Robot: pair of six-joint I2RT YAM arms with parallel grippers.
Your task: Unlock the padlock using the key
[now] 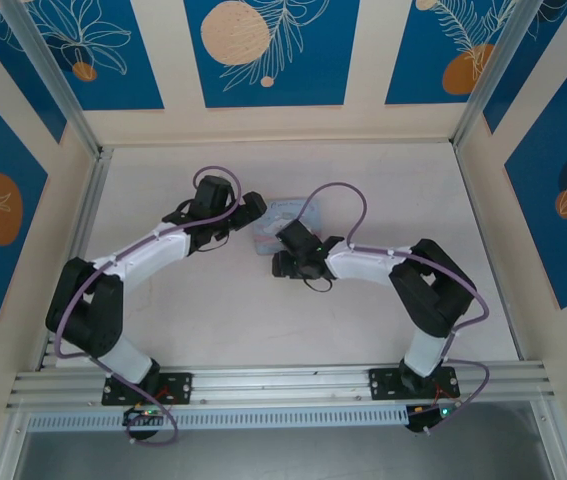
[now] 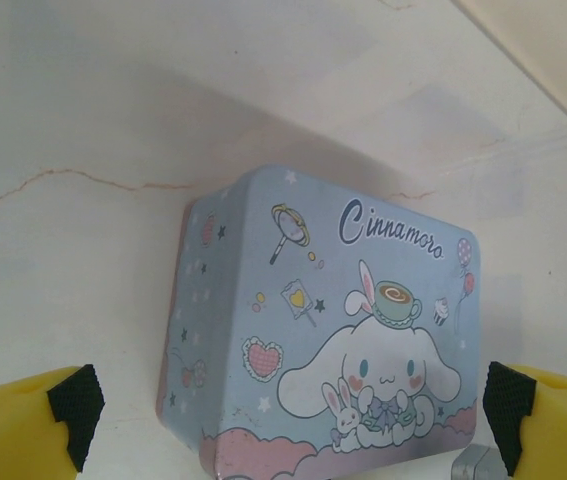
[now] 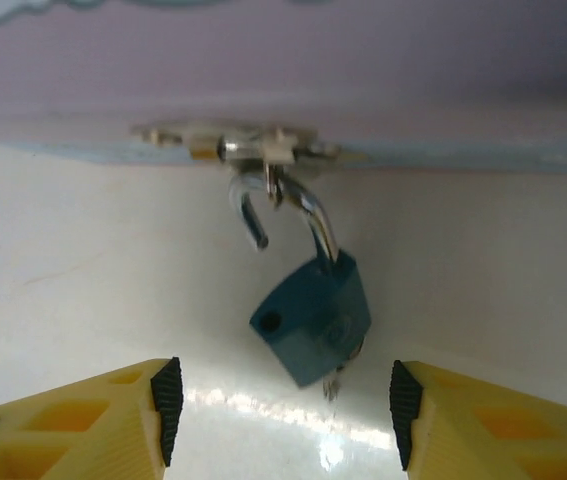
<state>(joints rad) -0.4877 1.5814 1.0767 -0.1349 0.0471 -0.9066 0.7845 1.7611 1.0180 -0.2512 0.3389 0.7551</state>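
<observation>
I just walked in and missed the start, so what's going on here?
A two-armed robot is working on a padlock that hangs from the hasp of a tin. Its shackle is open, one leg free of the body, and what looks like the key sticks out underneath. The right gripper is open, a finger on either side of the padlock, not touching it. The left gripper is open too, facing the tin's lid.

"Cinnamoro" in dark script, on light-blue tin lid (image 2: 333, 330)
</observation>
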